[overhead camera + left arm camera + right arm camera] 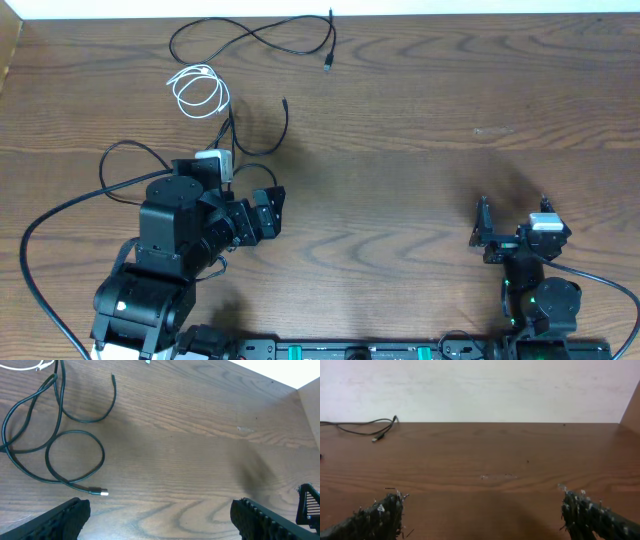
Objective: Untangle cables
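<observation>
Cables (205, 72) all lie toward 10 to 12 o'clock of the bench (420, 140), seen from overhead. Long black cable (328, 62) snakes along the far edge at 11 to 12, plug end free. White cable (178, 92) sits coiled just below it at 10 to 11. Looped black cable (98, 492) runs from beside the white coil down toward the left arm. The two meet at the coil's lower edge, but crossing or only touching, cannot tell. Left pincer (160, 522) hangs above bare wood, jaws wide apart, nothing between them, nothing touched. The loop's plug lies at its 10 o'clock, near. Judgement: this arm sits closest to the tangle and looks down on it, so it is placed to pick a strand. Right pincer (482, 520) sits low at 4 o'clock of the bench, jaws wide apart, empty, well apart from every cable. Judgement: parked clear, ready to pin or take a second strand once one is lifted.
</observation>
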You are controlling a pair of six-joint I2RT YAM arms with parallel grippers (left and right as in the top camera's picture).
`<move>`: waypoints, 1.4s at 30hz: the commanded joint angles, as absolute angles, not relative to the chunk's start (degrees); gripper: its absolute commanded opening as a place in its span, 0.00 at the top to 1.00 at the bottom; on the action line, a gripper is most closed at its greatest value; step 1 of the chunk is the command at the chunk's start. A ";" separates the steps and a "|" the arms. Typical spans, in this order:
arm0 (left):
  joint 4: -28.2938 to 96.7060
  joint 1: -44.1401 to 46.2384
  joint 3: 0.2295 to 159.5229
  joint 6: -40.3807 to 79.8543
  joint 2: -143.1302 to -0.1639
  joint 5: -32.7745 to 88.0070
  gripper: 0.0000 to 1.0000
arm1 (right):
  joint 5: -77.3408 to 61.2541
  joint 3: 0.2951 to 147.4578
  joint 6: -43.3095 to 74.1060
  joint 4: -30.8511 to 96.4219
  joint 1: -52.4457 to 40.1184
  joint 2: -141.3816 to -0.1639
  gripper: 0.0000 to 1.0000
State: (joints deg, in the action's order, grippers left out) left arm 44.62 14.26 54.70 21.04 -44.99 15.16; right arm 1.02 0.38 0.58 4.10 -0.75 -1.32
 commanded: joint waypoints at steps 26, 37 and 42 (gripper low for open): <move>44.58 14.22 55.75 21.32 -44.91 15.86 0.05 | 0.71 0.32 -0.30 4.40 -0.47 -0.54 0.01; 44.58 14.22 55.75 21.30 -44.91 15.86 0.05 | 0.71 0.32 -0.30 4.40 -0.47 -0.54 0.01; 47.57 14.22 55.75 18.94 -44.91 13.26 0.05 | 0.71 0.32 -0.30 4.38 -0.47 -0.54 0.01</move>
State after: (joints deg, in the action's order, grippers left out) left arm 46.57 14.26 54.70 20.53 -44.99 14.66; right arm 1.02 0.38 0.58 4.05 -0.75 -1.32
